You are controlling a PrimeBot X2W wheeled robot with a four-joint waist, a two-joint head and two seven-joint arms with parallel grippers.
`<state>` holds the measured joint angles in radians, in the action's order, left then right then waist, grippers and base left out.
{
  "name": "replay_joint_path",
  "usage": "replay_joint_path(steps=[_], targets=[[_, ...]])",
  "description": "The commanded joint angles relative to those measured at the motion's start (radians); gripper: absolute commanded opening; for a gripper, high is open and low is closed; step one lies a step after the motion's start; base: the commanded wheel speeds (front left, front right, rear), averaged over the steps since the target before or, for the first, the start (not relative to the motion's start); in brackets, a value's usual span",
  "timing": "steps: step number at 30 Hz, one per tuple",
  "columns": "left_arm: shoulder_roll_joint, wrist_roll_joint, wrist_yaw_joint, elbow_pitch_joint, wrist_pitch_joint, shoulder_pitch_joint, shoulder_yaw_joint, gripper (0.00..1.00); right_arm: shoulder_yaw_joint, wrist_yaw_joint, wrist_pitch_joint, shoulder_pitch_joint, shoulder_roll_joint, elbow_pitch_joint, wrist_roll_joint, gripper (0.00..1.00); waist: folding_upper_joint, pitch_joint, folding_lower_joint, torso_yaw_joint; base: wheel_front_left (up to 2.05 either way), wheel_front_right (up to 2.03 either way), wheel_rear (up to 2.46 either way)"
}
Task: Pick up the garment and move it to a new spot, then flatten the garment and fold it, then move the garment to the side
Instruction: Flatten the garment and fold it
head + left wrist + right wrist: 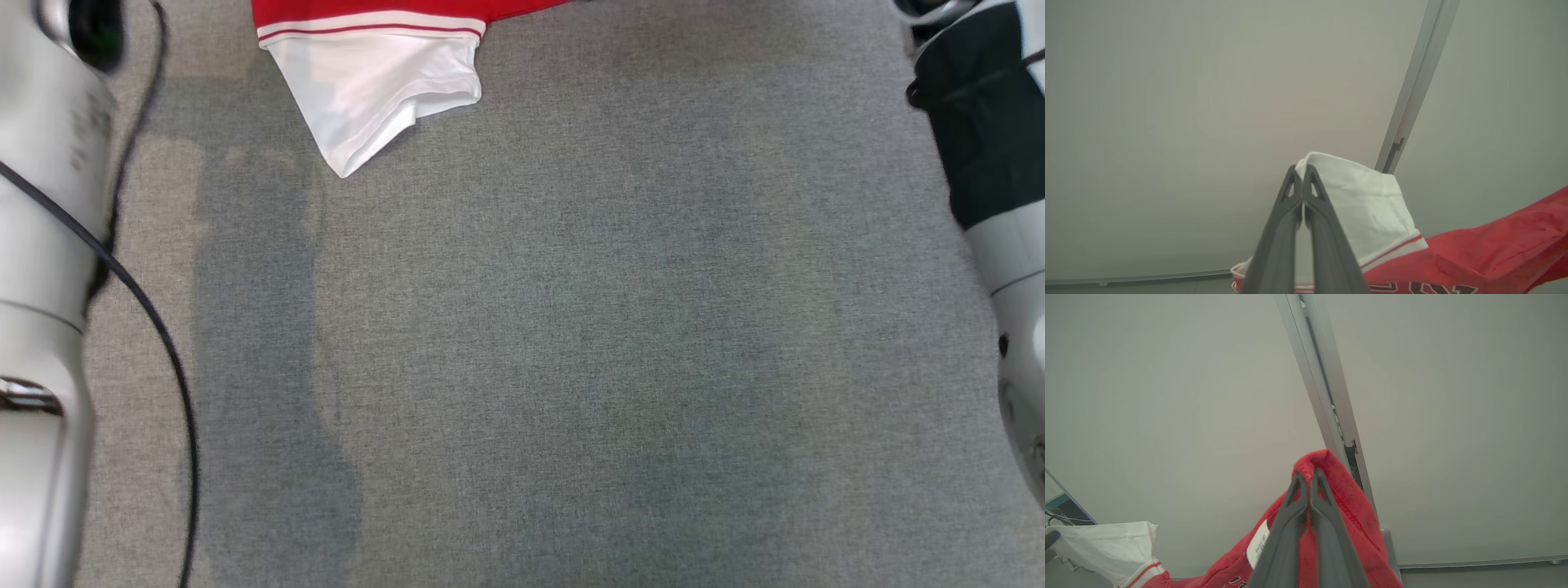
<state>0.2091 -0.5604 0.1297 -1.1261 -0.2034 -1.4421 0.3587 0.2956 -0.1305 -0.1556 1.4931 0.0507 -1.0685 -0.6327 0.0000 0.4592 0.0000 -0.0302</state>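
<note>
I have the garment up at two points: left gripper clamped on its white sleeve, right gripper clamped on a red edge by the label. I judge this spread hold lets it hang open for laying flat. The sleeve dangles at the head view's top, left of centre, over the grey surface.

Both arms reach forward, one along each side edge of the grey cloth surface. The pale left forearm runs up the left edge, blurred, with a black cable looping down beside it. The right forearm, pale with a black section, runs up the right edge. The left gripper has its two dark fingers pressed together, pinching a white sleeve of the jersey. The right gripper is likewise clamped, on a red fold of the same jersey.
</note>
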Motion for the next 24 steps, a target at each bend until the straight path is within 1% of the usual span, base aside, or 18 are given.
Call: replay_joint_path(steps=[1, 3, 6, 8, 9, 12, 13, 14, 18, 22, 24], targets=[[-0.01, -0.042, 0.001, 0.003, -0.004, 0.045, 0.005, 0.0, 0.027, -0.001, -0.015, -0.031, 0.002, -0.002, -0.016, 0.0, 0.0, 0.008, 0.0, 0.005, 0.0, 0.0, 0.0], [-0.009, -0.047, 0.001, 0.001, -0.003, 0.075, 0.022, 0.0, 0.042, -0.001, -0.026, -0.051, 0.004, -0.001, -0.022, 0.0, 0.0, 0.007, 0.0, 0.007, 0.0, 0.0, 0.0], [-0.033, -0.113, 0.001, 0.024, -0.03, 0.174, 0.034, 0.0, 0.083, -0.001, -0.056, -0.128, 0.028, 0.014, -0.053, 0.0, 0.0, -0.002, 0.0, 0.021, 0.0, 0.0, 0.0], [-0.052, -0.158, 0.001, 0.049, -0.045, 0.261, 0.041, 0.0, 0.105, -0.001, -0.074, -0.213, 0.043, 0.029, -0.082, 0.0, 0.0, -0.022, 0.0, 0.032, 0.0, 0.0, 0.0], [-0.052, -0.18, 0.001, 0.066, -0.052, 0.304, 0.043, 0.0, 0.109, -0.001, -0.082, -0.251, 0.049, 0.042, -0.102, 0.0, 0.0, -0.028, 0.0, 0.034, 0.0, 0.0, 0.0], [-0.05, -0.223, 0.001, 0.128, -0.059, 0.434, 0.049, 0.0, 0.131, -0.001, -0.098, -0.393, 0.066, 0.081, -0.155, 0.0, 0.0, -0.054, 0.0, 0.041, 0.0, 0.0, 0.0], [-0.037, -0.225, 0.001, 0.16, -0.059, 0.473, 0.037, 0.0, 0.136, -0.001, -0.104, -0.439, 0.074, 0.097, -0.171, 0.0, 0.0, -0.063, 0.0, 0.042, 0.0, 0.0, 0.0], [-0.025, -0.213, 0.001, 0.236, -0.059, 0.566, 0.013, 0.0, 0.154, -0.001, -0.107, -0.534, 0.089, 0.138, -0.2, 0.0, 0.0, -0.08, 0.0, 0.044, 0.0, 0.0, 0.0], [-0.008, -0.161, 0.001, 0.394, -0.06, 0.763, -0.049, 0.0, 0.163, -0.001, -0.112, -0.723, 0.112, 0.252, -0.253, 0.0, 0.0, -0.125, 0.0, 0.045, 0.0, 0.0, 0.0], [0.011, -0.08, 0.0, 0.566, -0.06, 0.942, -0.105, 0.0, 0.116, -0.001, -0.111, -0.902, 0.138, 0.408, -0.266, 0.0, 0.0, -0.167, 0.0, 0.043, 0.0, 0.0, 0.0], [0.03, -0.042, -0.015, 0.659, -0.06, 1.026, -0.122, 0.0, 0.084, -0.001, -0.11, -0.99, 0.15, 0.483, -0.252, 0.0, 0.0, -0.189, 0.0, 0.043, 0.0, 0.0, 0.0]])
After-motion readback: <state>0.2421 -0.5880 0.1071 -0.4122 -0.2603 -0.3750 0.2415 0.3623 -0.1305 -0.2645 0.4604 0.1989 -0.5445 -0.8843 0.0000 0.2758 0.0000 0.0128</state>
